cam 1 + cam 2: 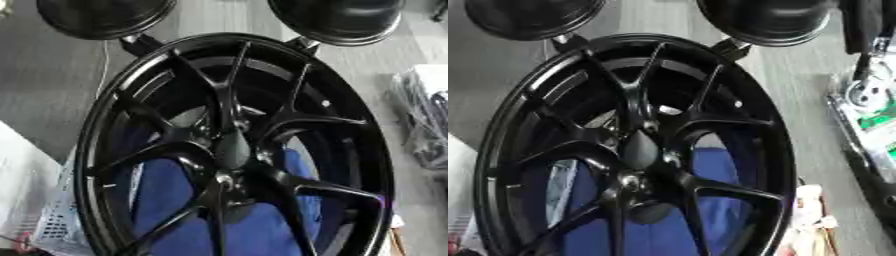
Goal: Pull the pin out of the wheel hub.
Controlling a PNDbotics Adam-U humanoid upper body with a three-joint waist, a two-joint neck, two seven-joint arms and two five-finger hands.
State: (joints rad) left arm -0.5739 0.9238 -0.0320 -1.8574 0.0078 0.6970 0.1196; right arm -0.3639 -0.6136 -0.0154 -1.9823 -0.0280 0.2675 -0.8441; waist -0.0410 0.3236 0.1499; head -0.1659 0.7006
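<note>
Left eye view: filled by black alloy wheel (219, 95), tilted, rim running from top centre to bottom edge. Thin paired spokes, all converging on wheel hub (231, 149) approx. mid-frame. Smooth dark pointed cone at hub ctr; small round recesses just below it. Pin: not distinguishable from other dark hub parts in either view; position within hub cannot be told.

Hands: none identifiable in left or right eye view. Open/closed state therefore not shown; no contact with wheel visible.

Upper edge: two black rounded domes, one at upper left (101, 15), one at upper right (337, 17). Short dark stub beneath each, meeting rim at top left and top right respectively.

Behind wheel, seen through spoke gaps in lower half: blue surface (166, 195). Grey floor (52, 75) on both sides of wheel.

Lower left, just beside rim: white mesh basket (57, 220), partly hidden by rim. Right edge, apart from wheel: clear plastic-wrapped bundle (424, 115).

Right eye view: same layout, wheel shifted left. Added at right edge: white and green items (872, 107), too unclear to identify, near but not touching rim.
</note>
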